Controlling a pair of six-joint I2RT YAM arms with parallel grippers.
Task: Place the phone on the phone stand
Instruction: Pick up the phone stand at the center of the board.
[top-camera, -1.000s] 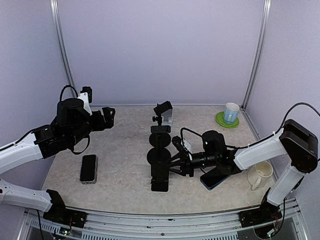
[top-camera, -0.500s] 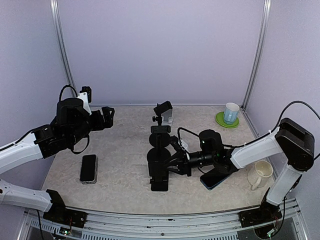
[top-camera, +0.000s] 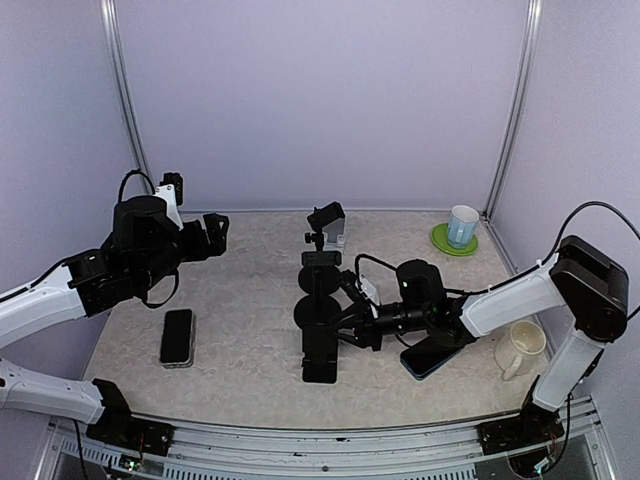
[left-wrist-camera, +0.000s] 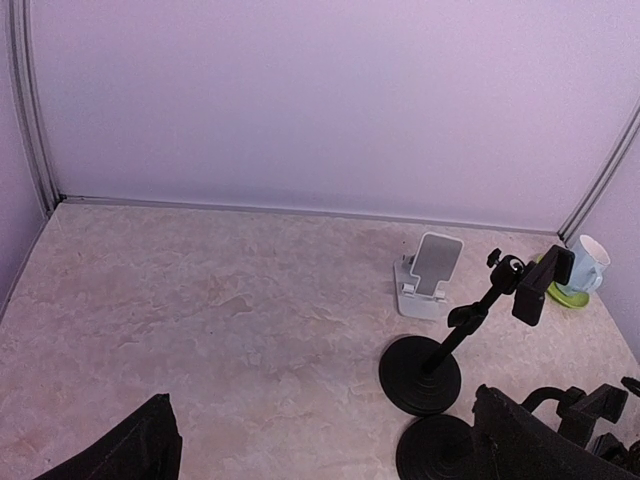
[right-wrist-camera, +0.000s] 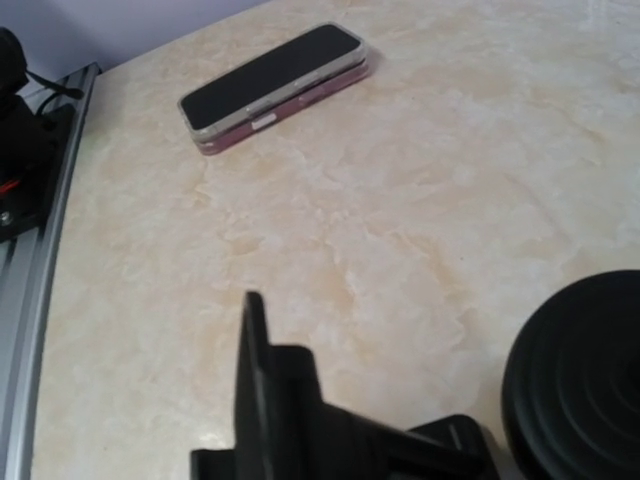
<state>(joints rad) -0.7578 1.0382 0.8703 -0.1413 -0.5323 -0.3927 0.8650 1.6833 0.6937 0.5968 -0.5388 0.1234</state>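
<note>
Right gripper (top-camera: 348, 328): low over the table, pushed in from the right against the near black phone stand (top-camera: 318, 318). Black on black hides the jaws, so I cannot tell how far apart they are or whether they hold the stand.
Left gripper (top-camera: 217, 235): raised over the left of the table, jaws spread wide, holding nothing.
Near stand: round base on the table, with its long cradle plate (right-wrist-camera: 256, 385) reaching toward the near edge.
Phone (top-camera: 178, 337): flat and screen up at the front left, well apart from both grippers and every stand. The right wrist view shows a pink case under a clear bumper.
Step in hand (my judgement): the right arm is steadying or aiming the cradle; the phone has not yet been picked up.
Doing it well: move the stand slowly so the base does not skid. Leave the cradle facing the left arm with open room in front. Then bring the left gripper down across the phone's long edges and grip near its middle.
Crowding: the far black phone stand (top-camera: 324, 217) is just behind and the white desktop stand (top-camera: 339, 241) is beside that. A stray push could knock either.
Under the right forearm: a dark slab (top-camera: 430, 358), probably a second phone.
Far right: white mug (top-camera: 520, 348); cup (top-camera: 462, 225) on a green saucer (top-camera: 443, 243), both well clear.
</note>
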